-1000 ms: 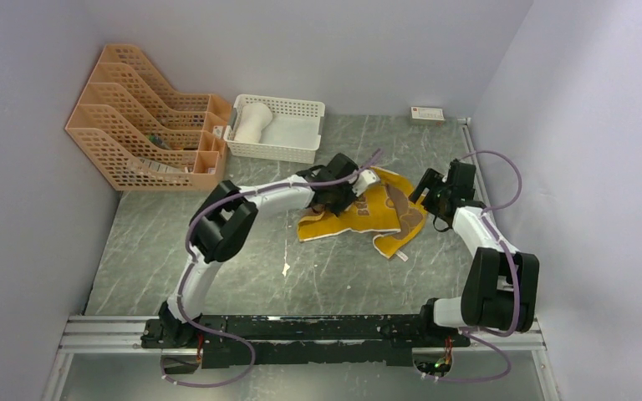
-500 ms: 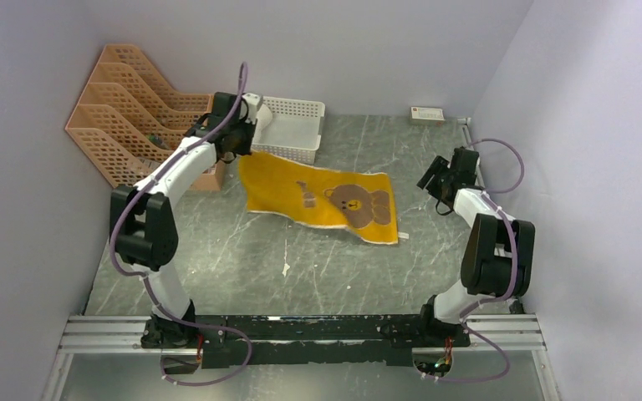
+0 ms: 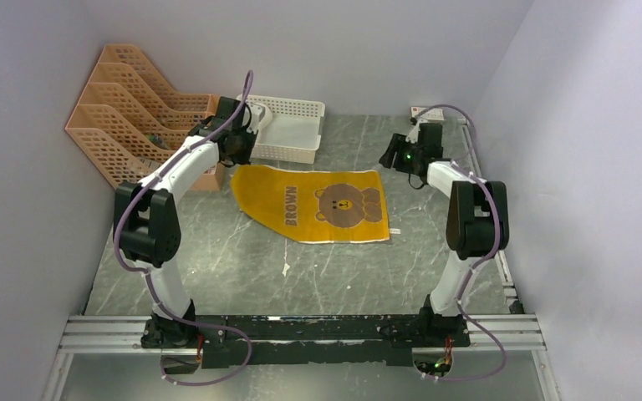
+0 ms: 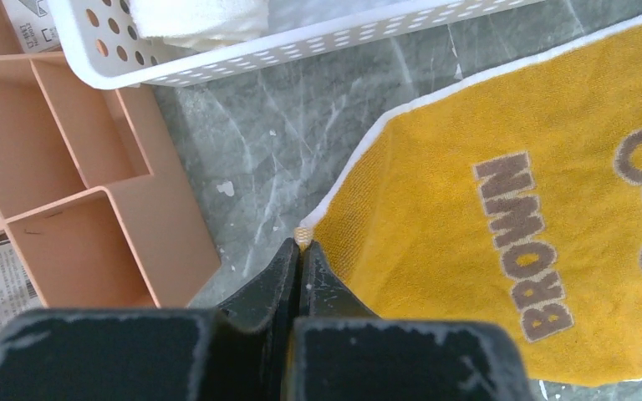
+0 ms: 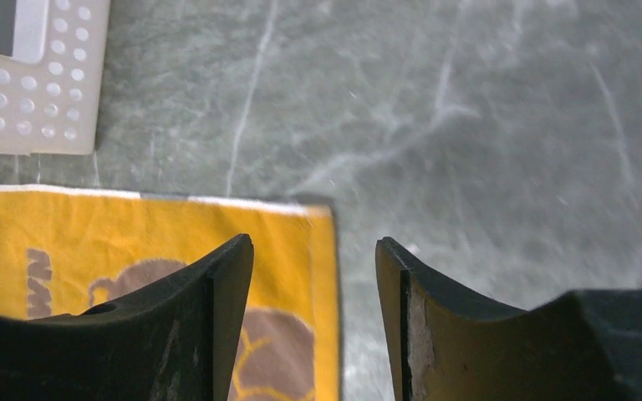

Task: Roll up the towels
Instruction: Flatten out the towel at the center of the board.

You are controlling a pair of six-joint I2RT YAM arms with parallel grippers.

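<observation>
A mustard-yellow towel [image 3: 313, 205] with a brown bear and the word BROWN lies spread out mid-table. My left gripper [image 3: 238, 154] is shut on its far left corner [image 4: 303, 234], holding it above the table. My right gripper [image 3: 393, 159] hovers open over the towel's far right corner [image 5: 301, 225]; one finger [image 5: 217, 284] is above the cloth and the other over bare table, and nothing is between them. A rolled cream-white towel [image 4: 196, 17] lies in the white basket [image 4: 318, 46].
The white lattice basket [image 3: 288, 153] stands at the back, just beyond the yellow towel. An orange file rack [image 3: 142, 138] fills the back left, close beside my left gripper. A small white box [image 3: 427, 114] sits at the back right wall.
My left gripper carried the towel's corner from the centre to the far left, spreading the crumpled cloth out. My right gripper moved to the back, over the far right corner, its jaws narrowing.
</observation>
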